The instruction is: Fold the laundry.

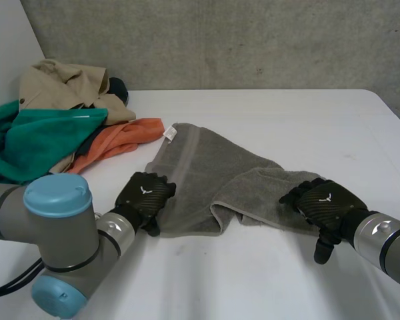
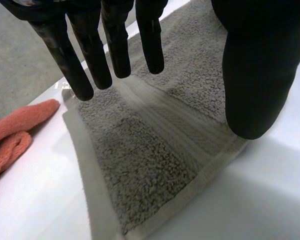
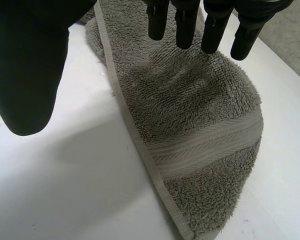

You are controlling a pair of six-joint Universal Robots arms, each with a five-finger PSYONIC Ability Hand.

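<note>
1. A small white tag is noted at the far corner of the grey towel; no writing on it can be read.
2. The grey towel is found lying rumpled on the white table between the two hands, its right part folded over on itself.
3. The left hand is placed at the towel's near left edge. In the left wrist view its fingers are seen straight and held apart from the thumb, with nothing pinched. A woven band across the towel is recorded there, and an orange cloth just beside the towel.
4. The right hand is placed at the towel's right end. In the right wrist view its fingers are seen straight, thumb apart, over the hemmed edge, with nothing gripped.
5. In the head view a teal cloth and a beige garment are observed piled with the orange cloth at the table's far left.
</note>
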